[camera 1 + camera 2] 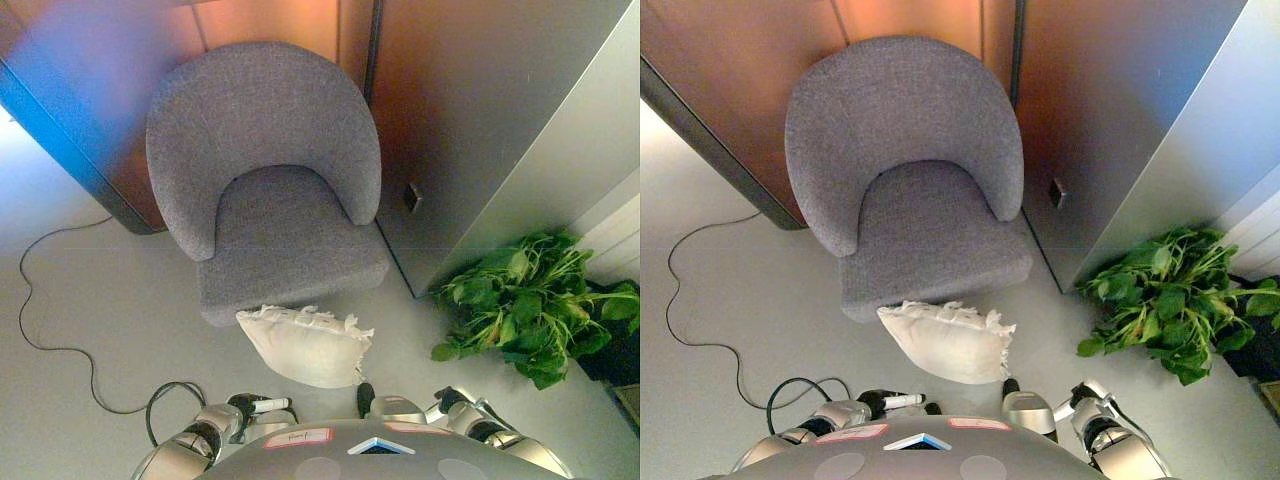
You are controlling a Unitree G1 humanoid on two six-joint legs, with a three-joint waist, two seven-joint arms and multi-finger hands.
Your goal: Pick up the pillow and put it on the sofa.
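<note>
While the cream fringed pillow (306,345) lies crosswise before the grey armchair (265,180), left hand (255,407) is open and empty, slightly nearer; right hand (1088,398), fingers indiscernible.

Sofa (265,180), upper centre of the frame: uniform mid-grey woven fabric, no pattern. Pillow (305,345), lower centre: plain cream-white with a frilled edge of the same colour. Floor (90,300): pale grey, unpatterned. Plant (530,300), lower right: bright to dark green leaves. Wall panel (480,110), upper right: grey. Left hand (255,405) and right hand (455,400), bottom edge: silver and dark.
</note>
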